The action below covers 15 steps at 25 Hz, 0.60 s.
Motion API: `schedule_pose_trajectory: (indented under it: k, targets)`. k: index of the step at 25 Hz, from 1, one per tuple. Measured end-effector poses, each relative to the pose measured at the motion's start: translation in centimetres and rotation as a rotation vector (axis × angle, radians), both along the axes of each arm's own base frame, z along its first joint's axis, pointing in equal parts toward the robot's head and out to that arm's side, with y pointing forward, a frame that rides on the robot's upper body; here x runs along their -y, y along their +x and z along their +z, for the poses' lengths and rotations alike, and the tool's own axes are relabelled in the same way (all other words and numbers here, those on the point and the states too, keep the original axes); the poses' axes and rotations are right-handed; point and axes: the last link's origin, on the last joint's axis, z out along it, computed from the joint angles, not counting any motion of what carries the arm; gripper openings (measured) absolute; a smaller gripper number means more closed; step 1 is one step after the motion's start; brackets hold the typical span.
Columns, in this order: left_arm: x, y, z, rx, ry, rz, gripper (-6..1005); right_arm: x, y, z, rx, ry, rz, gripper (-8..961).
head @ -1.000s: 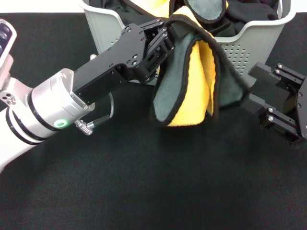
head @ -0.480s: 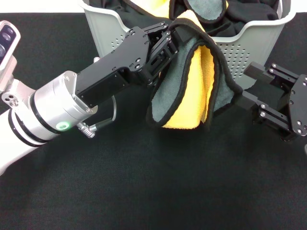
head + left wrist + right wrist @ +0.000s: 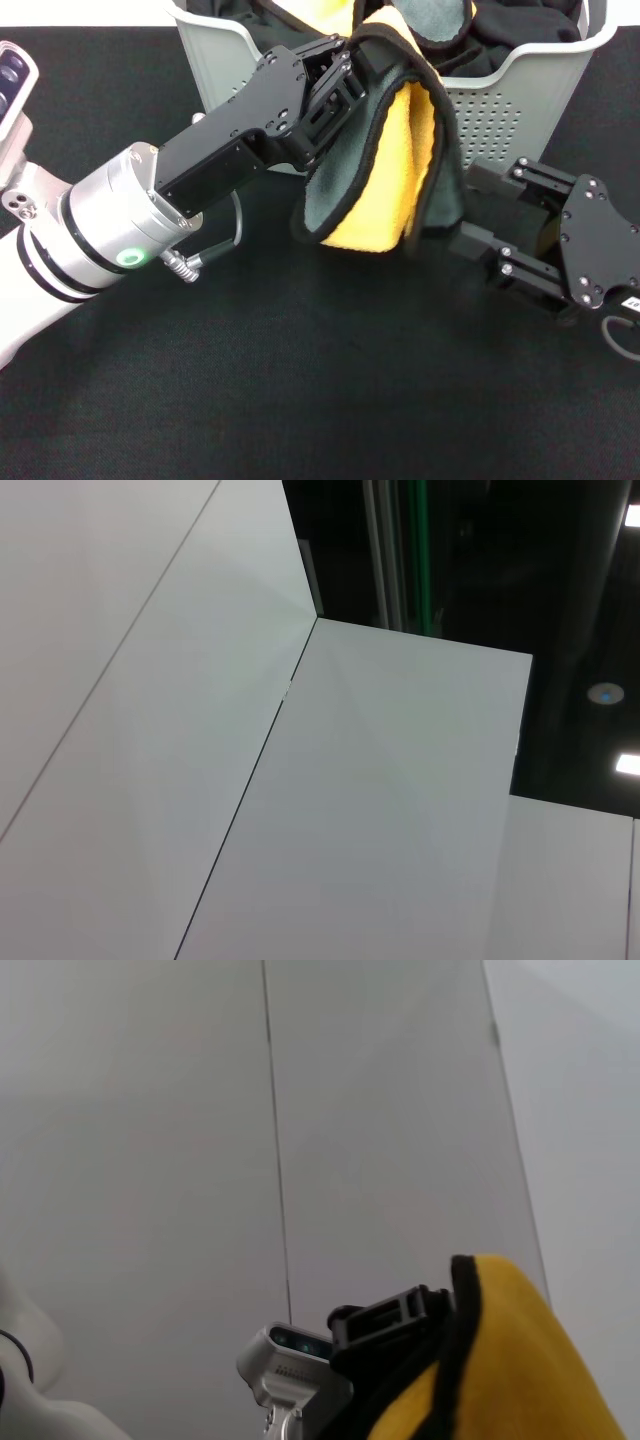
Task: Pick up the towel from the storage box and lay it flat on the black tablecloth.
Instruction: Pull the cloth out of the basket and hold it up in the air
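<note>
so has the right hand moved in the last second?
Yes. In the head view the right hand has slid leftward and down along the light grey perforated plastic storage box, closing on the hanging grey-and-yellow towel.

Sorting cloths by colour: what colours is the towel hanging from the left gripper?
The towel is grey on one side, yellow-orange on the other, with a black edge; the head view shows it best.

Head cam looks forward and down from my head at the black tablecloth (image 3: 300,380) — close, both arms in frame. My left wrist cam faces up at white panels, sharing nothing with the head view. My right wrist cam also faces up — shares the towel (image 3: 500,1360) (image 3: 385,160) edge with it.
</note>
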Motion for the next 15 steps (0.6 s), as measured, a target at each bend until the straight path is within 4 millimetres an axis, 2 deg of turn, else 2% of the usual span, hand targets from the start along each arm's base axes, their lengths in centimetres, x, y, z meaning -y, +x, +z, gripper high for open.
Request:
schedule_pose_trajectory:
  k: [15]
  targets:
    - [0.2, -0.36, -0.06, -0.001, -0.001, 0.014, 8, -0.21, 0.19, 0.2, -0.009, 0.016, -0.021, 553]
